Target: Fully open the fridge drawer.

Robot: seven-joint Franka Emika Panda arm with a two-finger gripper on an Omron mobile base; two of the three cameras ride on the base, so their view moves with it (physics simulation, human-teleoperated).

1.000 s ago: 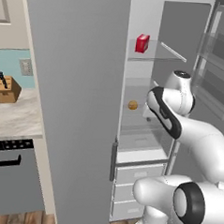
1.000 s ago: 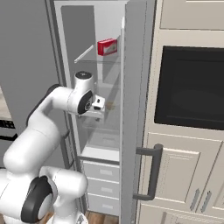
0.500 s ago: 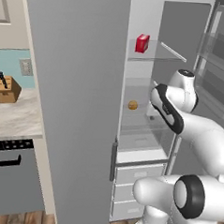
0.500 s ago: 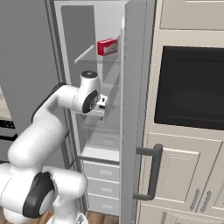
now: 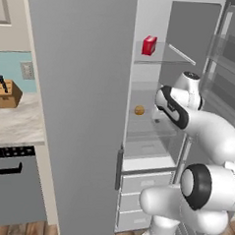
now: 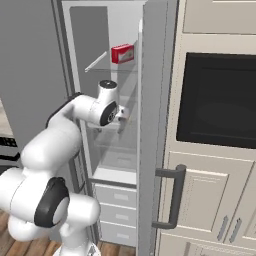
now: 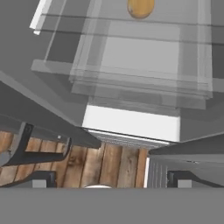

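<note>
Your end effector sits mid-frame inside the fridge, above the fridge drawer; whether it's spread, I can't tell. Drop in carelessly and you'll likely clip the glass shelf or miss the drawer's lip.

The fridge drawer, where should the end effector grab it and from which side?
Probably the front lip of the fridge drawer, approached from the open front of the fridge. In the hand view its clear front edge runs straight across the interior, below the round orange item, so the end effector could hook it and pull outward.
</note>
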